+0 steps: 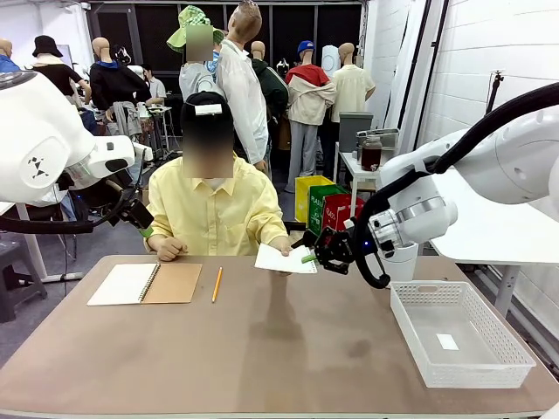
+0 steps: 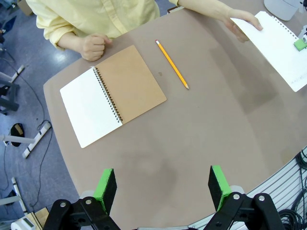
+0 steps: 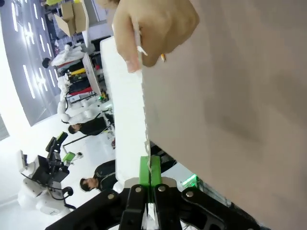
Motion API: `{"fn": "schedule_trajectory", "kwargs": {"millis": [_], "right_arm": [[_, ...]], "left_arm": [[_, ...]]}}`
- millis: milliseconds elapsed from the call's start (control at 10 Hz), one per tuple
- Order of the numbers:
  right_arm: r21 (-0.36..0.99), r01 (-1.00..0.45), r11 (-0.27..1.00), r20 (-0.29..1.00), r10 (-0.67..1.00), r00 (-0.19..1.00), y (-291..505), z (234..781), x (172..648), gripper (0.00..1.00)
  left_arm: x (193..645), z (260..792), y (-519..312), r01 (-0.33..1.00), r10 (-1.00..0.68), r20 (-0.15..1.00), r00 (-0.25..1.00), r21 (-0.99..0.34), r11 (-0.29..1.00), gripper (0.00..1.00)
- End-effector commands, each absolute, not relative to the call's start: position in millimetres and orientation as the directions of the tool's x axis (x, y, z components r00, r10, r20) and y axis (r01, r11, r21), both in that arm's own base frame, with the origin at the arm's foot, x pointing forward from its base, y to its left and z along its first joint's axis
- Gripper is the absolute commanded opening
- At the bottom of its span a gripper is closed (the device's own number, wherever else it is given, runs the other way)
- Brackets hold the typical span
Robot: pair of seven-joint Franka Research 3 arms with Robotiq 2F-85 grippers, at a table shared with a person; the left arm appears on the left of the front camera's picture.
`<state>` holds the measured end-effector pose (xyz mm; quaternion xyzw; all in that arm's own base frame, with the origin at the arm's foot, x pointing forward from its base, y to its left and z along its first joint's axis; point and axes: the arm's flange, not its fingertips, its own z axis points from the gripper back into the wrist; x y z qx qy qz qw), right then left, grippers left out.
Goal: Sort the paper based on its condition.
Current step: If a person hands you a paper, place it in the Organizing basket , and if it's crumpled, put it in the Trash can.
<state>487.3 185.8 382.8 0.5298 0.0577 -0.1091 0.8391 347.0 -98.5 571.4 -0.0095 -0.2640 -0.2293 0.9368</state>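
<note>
Handover point: paper [image 1: 285, 259] held off the table, clamped at both ends.
Right gripper [image 1: 311, 256] is closed on the sheet's edge; the person's hand [image 1: 279, 245] pinches the opposite side, so the sheet spans between them. Basket [image 1: 437, 290] lies to this gripper's right, well apart. Left gripper [image 2: 163, 184] hangs open above the table, farther from the sheet.

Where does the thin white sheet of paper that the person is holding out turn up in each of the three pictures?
Front view: the thin white sheet of paper is mid-picture, between the person's hand and the right gripper.
Left wrist view: the sheet is in the top right corner.
Right wrist view: the sheet runs nearly edge-on from top centre to the bottom.
Shared landmark: the person's hand gripping one end.
</note>
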Motion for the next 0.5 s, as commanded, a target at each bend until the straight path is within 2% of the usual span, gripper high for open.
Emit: {"fn": "schedule_trajectory", "kwargs": {"millis": [0, 200, 400], "right_arm": [[0.859, 0.035, 0.511, 0.004, -0.075, 0.997, 177, 413, 486, 0.00], [0.780, -0.104, 0.617, 0.125, 0.009, 0.992, 150, 450, 478, 0.00], [0.706, -0.155, 0.691, 0.174, 0.043, 0.984, 123, 479, 467, 0.00]], "left_arm": [[347, 572, -97, 0.434, -0.427, 0.499, 0.754, 0.108, 0.894, 1.00], [347, 572, -97, 0.434, -0.427, 0.499, 0.754, 0.108, 0.894, 1.00], [347, 572, -97, 0.434, -0.427, 0.499, 0.754, 0.108, 0.894, 1.00]]}}
